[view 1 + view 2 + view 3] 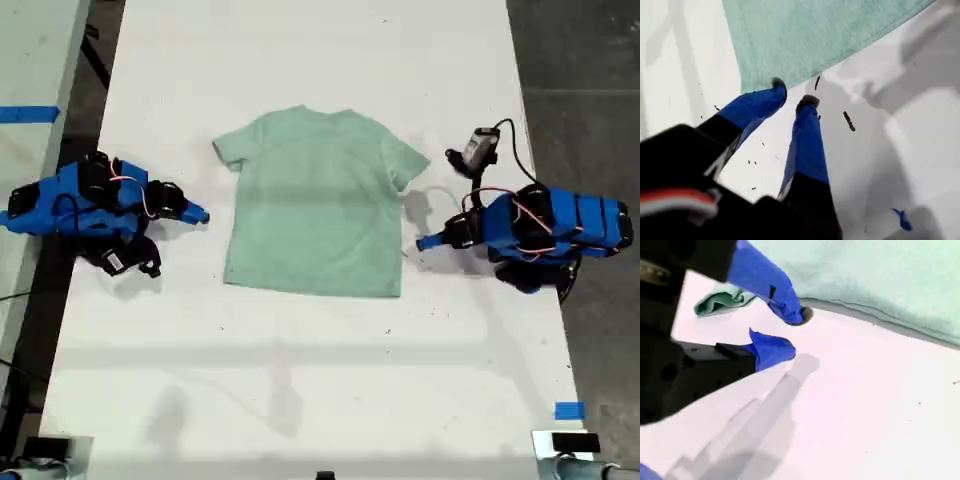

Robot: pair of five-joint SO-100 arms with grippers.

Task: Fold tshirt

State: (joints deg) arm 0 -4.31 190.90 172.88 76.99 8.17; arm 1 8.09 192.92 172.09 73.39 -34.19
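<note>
The pale mint-green tshirt (315, 205) lies flat and spread out on the white table (300, 380), neck toward the far edge. My first gripper (425, 242) rests on the table at the exterior view's right, just off the shirt's side edge. In the first wrist view the first gripper (793, 92) is slightly open, its tips by the tshirt (805, 35) near a hem corner, holding nothing. My second gripper (203, 215) sits at the exterior view's left, apart from the shirt. Seen up close, the second gripper (792, 332) is open and empty beside the tshirt (880, 275), near its sleeve (720, 302).
A small camera on a cable (482, 145) stands above the arm at the exterior view's right. A blue tape piece (568, 410) marks the table's near corner on that side. Dark floor (580, 60) lies past that table edge, and another surface with blue tape (25, 113) lies at the left.
</note>
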